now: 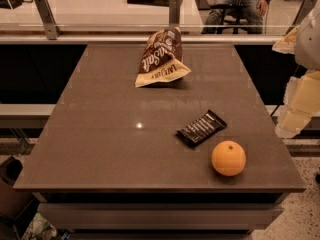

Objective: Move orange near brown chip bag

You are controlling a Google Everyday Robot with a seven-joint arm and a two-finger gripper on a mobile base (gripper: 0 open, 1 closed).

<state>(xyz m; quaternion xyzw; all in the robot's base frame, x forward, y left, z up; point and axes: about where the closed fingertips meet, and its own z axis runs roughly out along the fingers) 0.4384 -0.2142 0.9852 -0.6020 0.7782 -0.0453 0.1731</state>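
The orange (228, 158) sits on the brown table (100, 134) near its front right corner. The brown chip bag (161, 57) lies at the back middle of the table, its cream-yellow end facing the front. My gripper (291, 118) hangs with the cream-white arm at the right edge of the view, beyond the table's right side. It is above and to the right of the orange, apart from it, and holds nothing that I can see.
A flat black wrapped bar (201, 127) lies just up and left of the orange, between it and the bag. A glass partition with metal posts (174, 10) runs along the table's back edge. A seated person (240, 4) is behind it.
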